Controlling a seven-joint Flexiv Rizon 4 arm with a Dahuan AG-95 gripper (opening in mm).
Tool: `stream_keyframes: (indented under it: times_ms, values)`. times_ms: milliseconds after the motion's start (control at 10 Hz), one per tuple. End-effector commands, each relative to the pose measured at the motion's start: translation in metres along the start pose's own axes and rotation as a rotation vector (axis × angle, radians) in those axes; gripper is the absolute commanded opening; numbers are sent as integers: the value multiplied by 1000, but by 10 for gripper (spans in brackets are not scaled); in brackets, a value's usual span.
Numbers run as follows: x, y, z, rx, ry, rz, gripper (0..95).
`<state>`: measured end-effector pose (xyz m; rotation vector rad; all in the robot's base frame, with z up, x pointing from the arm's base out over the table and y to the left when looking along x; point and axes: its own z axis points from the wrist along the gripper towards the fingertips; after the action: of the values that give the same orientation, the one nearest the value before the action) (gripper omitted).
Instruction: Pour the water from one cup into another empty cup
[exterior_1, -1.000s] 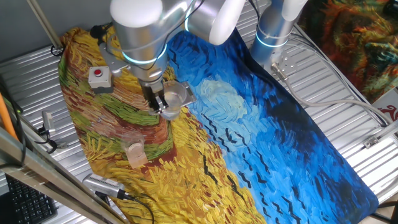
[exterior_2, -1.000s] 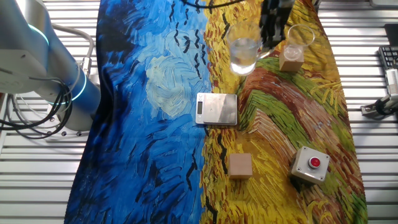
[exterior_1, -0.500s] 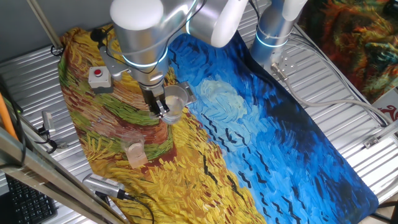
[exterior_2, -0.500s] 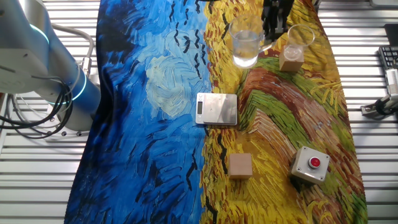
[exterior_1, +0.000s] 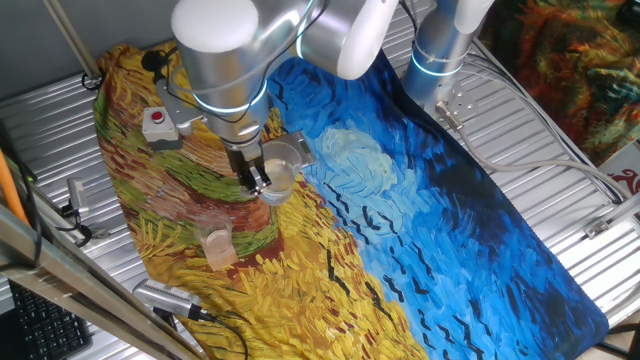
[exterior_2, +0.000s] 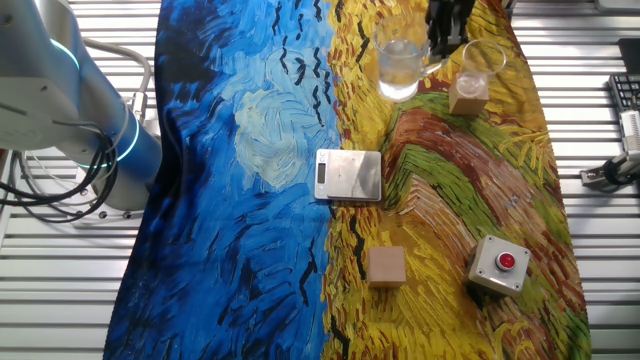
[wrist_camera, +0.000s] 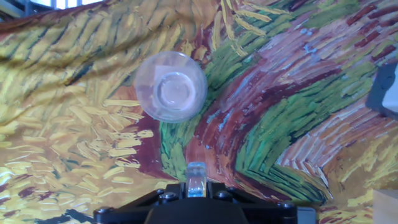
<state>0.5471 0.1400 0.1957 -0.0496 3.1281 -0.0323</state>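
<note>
With the gripper (exterior_1: 256, 179) clenched on the handle of the clear mug (exterior_1: 281, 165), holds that mug roughly upright above the painted cloth (exterior_1: 400, 240), apparently lifted clear of it. In the hand view, pinches the clear handle between the fingers (wrist_camera: 196, 176). From the other fixed view, shows water (exterior_2: 398, 82) filling the mug to about half or more, hard to make out through the clear walls.

Just beside, above the yellow and brown part of the cloth, finds the small translucent cup (exterior_2: 480, 62), pale peach toward its base, upright and apparently empty. Looks straight down into its open mouth in the hand view, ahead of the fingers and a little off to one side. It stands on a wooden block, not directly on the cloth.

Farther out: a small digital scale (exterior_2: 348, 175) mid-cloth, another wooden block (exterior_2: 386, 267) and a red-button box (exterior_2: 498, 264) well apart from both cups.

Judged as the carry step, with grasp and lift done and pouring not yet begun. Next, calls for bringing the mug's lip over the narrow mouth, then tipping slowly. Needs care with aim, given a wide rim over a small target that could be knocked over.
</note>
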Motion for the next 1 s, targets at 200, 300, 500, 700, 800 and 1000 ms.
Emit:
stream_keyframes:
  times_ms: [200,300,500,700,800,1000]
  values:
    - [-2,5,-3,-12,2,8,0]
    - [-4,8,-5,-24,3,18,0]
    - [-5,11,-8,-24,3,18,0]
    - [-7,16,-10,-30,0,10,0]
    - [-9,19,-12,-36,2,13,0]
    - [-12,26,-14,-35,5,14,0]
